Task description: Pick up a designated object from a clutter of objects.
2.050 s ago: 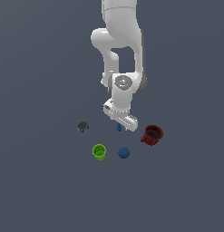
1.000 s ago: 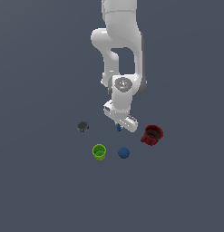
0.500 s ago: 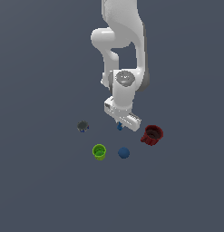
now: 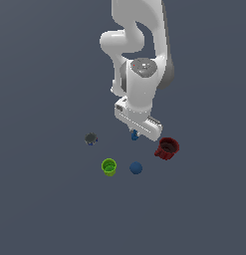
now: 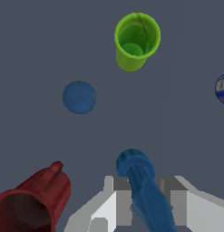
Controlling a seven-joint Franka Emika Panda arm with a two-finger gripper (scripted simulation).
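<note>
The tiny blue piece (image 4: 135, 135) hangs between my gripper's fingers, just under the white hand. In the wrist view it (image 5: 139, 183) is a blue tapered shaft with a rounded end, pinched between the two grey fingers (image 5: 116, 199). My gripper (image 4: 135, 131) is shut on it and holds it a little above the floor; the gripper also shows in the wrist view (image 5: 144, 201). The rest of the clutter lies below: a red cup (image 4: 167, 148), a lime-green cup (image 4: 109, 167), a blue ball (image 4: 136, 168) and a dark grey lump (image 4: 90, 138).
In the wrist view the red cup (image 5: 34, 204) stands upright close to the fingers. The blue ball (image 5: 79, 97) and the upright lime-green cup (image 5: 135, 43) are farther off. The lump (image 5: 222, 88) is cut by the frame edge. The floor is plain dark grey.
The arm has risen and shifted slightly toward the exterior view's right, and the tiny blue piece has come up with the gripper. The other four objects have not moved.
</note>
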